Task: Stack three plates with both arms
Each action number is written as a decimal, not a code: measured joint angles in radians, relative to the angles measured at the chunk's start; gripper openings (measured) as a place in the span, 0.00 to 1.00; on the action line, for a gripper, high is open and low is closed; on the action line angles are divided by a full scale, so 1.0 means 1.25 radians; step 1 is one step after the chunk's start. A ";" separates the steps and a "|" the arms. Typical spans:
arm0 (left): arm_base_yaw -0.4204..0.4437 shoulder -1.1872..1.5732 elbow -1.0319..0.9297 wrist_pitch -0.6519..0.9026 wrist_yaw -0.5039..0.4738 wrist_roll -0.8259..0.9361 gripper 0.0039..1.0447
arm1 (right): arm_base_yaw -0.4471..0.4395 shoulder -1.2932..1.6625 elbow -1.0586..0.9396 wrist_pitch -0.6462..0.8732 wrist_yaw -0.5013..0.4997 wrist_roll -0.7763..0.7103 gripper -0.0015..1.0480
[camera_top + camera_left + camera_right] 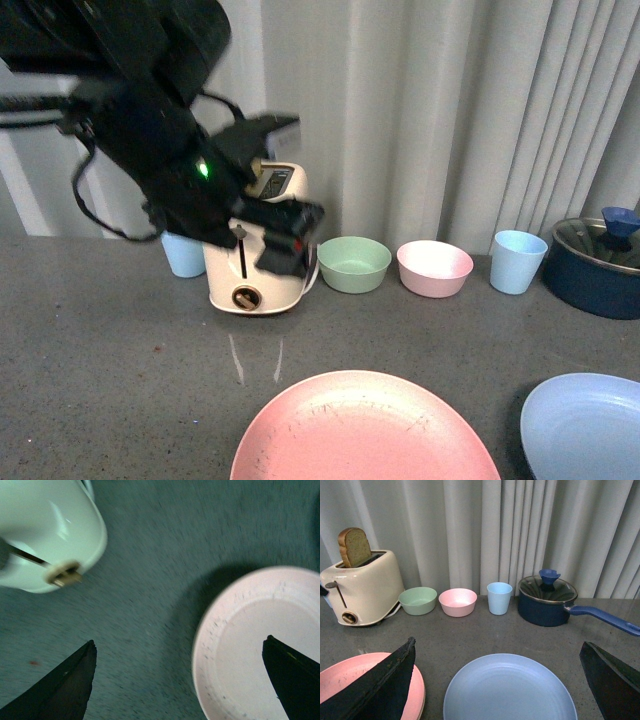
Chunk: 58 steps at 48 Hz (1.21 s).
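Plainly, pink plate (365,430) and light blue plate (585,425) lie apart on the desk (100,350).
Left pincer (180,640) hovers spread above the pink rim; right pincer (497,642), spread, faces the blue.

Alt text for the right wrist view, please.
A light blue plate lies before the open right hand, a pink plate beside it. Behind stand a toaster holding bread, a green bowl, a pink bowl, a blue cup and a lidded pot.

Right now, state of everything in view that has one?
left gripper: open, empty
right gripper: open, empty
pink plate: flat, nothing on it
blue plate: flat, nothing on it
toaster: bread slice up in slot
pot: lid on
green bowl: upright, empty
pink bowl: upright, empty
cup by pot: upright
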 joint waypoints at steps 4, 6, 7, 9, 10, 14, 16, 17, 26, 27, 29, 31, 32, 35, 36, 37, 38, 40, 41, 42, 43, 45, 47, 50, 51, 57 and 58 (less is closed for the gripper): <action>0.019 -0.108 -0.061 0.096 -0.031 0.022 0.94 | 0.000 0.000 0.000 0.000 0.000 0.000 0.93; 0.029 -0.177 -0.110 0.148 -0.032 0.034 0.94 | 0.000 0.000 0.000 0.000 0.000 0.000 0.93; 0.031 -0.199 -0.127 0.162 -0.032 0.037 0.94 | 0.000 0.000 0.000 0.000 0.000 0.000 0.93; 0.036 -0.258 -0.175 0.192 -0.033 0.045 0.94 | 0.000 0.000 0.000 0.000 0.000 0.000 0.93; 0.039 -0.293 -0.205 0.207 -0.031 0.052 0.94 | 0.000 0.000 0.000 0.000 0.000 0.000 0.93; 0.052 -0.420 -0.308 0.248 -0.018 0.062 0.94 | 0.000 0.000 0.000 0.000 0.000 0.000 0.93; 0.051 -0.482 -0.377 0.345 -0.098 0.026 0.88 | 0.000 0.000 0.000 0.000 0.000 0.000 0.93; 0.054 -0.520 -0.433 0.435 -0.165 -0.022 0.83 | 0.000 0.000 0.000 0.000 0.000 0.000 0.93; 0.123 -0.748 -0.750 0.716 -0.259 -0.183 0.49 | 0.000 0.000 0.000 0.000 0.000 0.000 0.93; 0.126 -0.758 -0.770 0.724 -0.254 -0.189 0.45 | 0.000 0.000 0.000 0.000 0.000 0.000 0.93; 0.131 -0.775 -0.810 0.737 -0.244 -0.196 0.38 | 0.000 0.000 0.000 0.000 -0.001 0.000 0.93; 0.136 -0.782 -0.847 0.746 -0.237 -0.200 0.32 | 0.000 0.000 0.000 0.000 -0.001 0.000 0.93; 0.138 -0.786 -0.865 0.750 -0.231 -0.201 0.28 | 0.000 0.000 0.000 0.000 -0.001 0.000 0.93; 0.143 -0.800 -0.903 0.759 -0.222 -0.203 0.20 | 0.000 0.000 0.000 0.000 0.001 0.000 0.93; 0.145 -0.809 -0.917 0.764 -0.220 -0.204 0.16 | 0.000 0.000 0.000 0.000 0.002 0.000 0.93; 0.148 -0.823 -0.935 0.770 -0.215 -0.204 0.11 | 0.000 0.000 0.000 0.000 0.002 0.000 0.93; 0.151 -0.839 -0.951 0.775 -0.210 -0.205 0.06 | 0.000 0.000 0.000 0.000 0.002 0.000 0.93; 0.158 -0.869 -0.979 0.785 -0.204 -0.211 0.03 | 0.000 0.000 0.000 0.000 0.001 0.000 0.93; 0.161 -0.877 -0.988 0.786 -0.204 -0.211 0.03 | 0.000 0.000 0.000 0.000 0.001 0.000 0.93; 0.165 -0.889 -1.001 0.789 -0.203 -0.211 0.03 | 0.000 0.000 0.000 0.000 0.001 0.000 0.93; 0.171 -0.899 -1.014 0.789 -0.197 -0.213 0.03 | 0.000 0.000 0.000 0.000 0.000 0.000 0.93; 0.197 -0.914 -1.032 0.789 -0.162 -0.213 0.03 | 0.000 0.000 0.000 0.000 0.000 0.000 0.93; 0.212 -0.928 -1.051 0.789 -0.150 -0.214 0.03 | 0.000 0.000 0.000 0.000 0.000 0.000 0.93; 0.225 -0.963 -1.082 0.789 -0.147 -0.214 0.03 | 0.000 0.000 0.000 0.000 0.001 0.000 0.93; 0.226 -0.972 -1.088 0.788 -0.146 -0.214 0.03 | 0.000 0.000 0.000 0.000 0.001 0.000 0.93; 0.227 -1.023 -1.124 0.774 -0.143 -0.214 0.03 | 0.000 0.000 0.000 0.000 0.000 0.000 0.93; 0.227 -1.031 -1.129 0.771 -0.143 -0.214 0.03 | 0.000 0.000 0.000 0.000 0.000 0.000 0.93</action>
